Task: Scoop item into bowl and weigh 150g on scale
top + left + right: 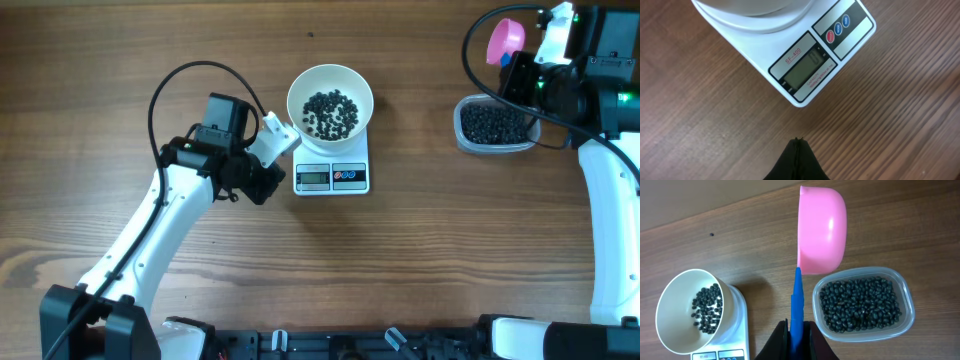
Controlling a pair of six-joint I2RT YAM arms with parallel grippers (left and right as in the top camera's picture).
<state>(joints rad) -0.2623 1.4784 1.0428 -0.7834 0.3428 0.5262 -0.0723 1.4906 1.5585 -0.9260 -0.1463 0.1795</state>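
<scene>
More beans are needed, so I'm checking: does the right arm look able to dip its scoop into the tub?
Likely yes: the right gripper holds the scoop close to the open tub, with nothing between them.

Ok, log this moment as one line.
left gripper: shut, empty, beside scale | right gripper: shut on pink scoop, by clear tub | white bowl: on scale, holds some black beans

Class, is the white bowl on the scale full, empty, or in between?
In between: the bowl holds a thin layer of beans at its bottom, its walls bare above.
</scene>
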